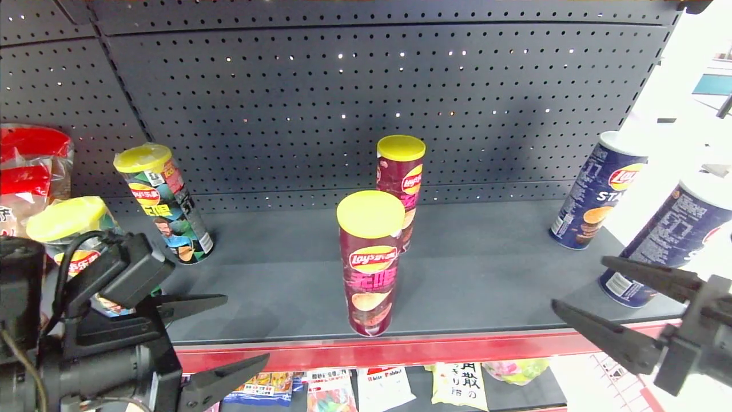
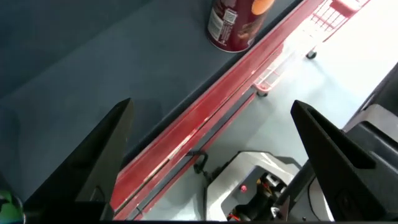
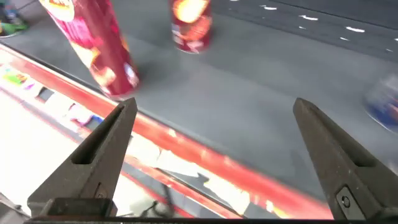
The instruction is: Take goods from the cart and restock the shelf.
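Note:
Two maroon chip cans with yellow lids stand upright on the grey shelf: the front can near the red front edge, the rear can just behind it. My left gripper hangs open and holds nothing at the lower left, in front of the shelf edge. My right gripper is open with nothing in it at the lower right, level with the shelf front. In the left wrist view the open left gripper is over the red edge, with the front can's base beyond. The right gripper faces both cans.
Two multicoloured cans and red bags stand at the shelf's left. Two blue cans stand at the right. Snack packets lie on the lower shelf. A red wire cart stands on the floor.

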Tool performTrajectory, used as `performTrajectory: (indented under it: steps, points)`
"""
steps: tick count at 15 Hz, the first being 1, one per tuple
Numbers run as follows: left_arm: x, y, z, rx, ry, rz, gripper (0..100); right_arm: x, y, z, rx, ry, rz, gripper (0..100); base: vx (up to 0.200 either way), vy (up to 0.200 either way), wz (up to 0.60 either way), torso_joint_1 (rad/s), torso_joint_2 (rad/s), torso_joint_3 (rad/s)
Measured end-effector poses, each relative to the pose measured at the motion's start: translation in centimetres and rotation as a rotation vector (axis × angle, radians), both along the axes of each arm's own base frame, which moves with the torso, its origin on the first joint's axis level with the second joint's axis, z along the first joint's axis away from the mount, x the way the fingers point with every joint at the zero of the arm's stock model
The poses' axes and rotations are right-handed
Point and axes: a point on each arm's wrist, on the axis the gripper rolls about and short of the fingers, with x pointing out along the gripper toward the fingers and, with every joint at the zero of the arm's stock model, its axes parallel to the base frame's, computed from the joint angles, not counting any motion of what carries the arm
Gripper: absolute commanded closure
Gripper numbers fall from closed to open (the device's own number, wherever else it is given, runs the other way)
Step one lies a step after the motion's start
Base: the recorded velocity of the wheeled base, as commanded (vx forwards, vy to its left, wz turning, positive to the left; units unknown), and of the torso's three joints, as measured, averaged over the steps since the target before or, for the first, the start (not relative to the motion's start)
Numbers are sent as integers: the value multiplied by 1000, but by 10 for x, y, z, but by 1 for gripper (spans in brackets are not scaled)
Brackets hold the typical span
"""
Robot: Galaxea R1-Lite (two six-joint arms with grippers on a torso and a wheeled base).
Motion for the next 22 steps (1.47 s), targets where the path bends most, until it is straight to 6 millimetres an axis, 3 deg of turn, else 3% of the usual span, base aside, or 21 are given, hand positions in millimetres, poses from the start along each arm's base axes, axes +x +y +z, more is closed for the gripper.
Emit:
performTrajectory:
  steps: [6,9,13,18,22]
  points:
    - [44,-31,-5,81,47,27,0,-83,-59,-39,-20,-14,-138,0,0,0,0,0,0,0]
    - [56,-40,-16,142,68,27,0,-110,-75,-55,-19,-14,-224,0,0,0,0,0,0,0]
    - [73,-49,-22,166,78,33,0,-120,-79,-55,18,-76,-349,0,0,0,0,0,0,0]
    - [84,-55,-28,178,94,36,0,-118,-75,-52,-5,-49,-606,0,0,0,0,0,0,0]
    - [90,-58,-31,196,97,53,0,-121,-73,-72,-39,-6,-694,0,0,0,0,0,0,0]
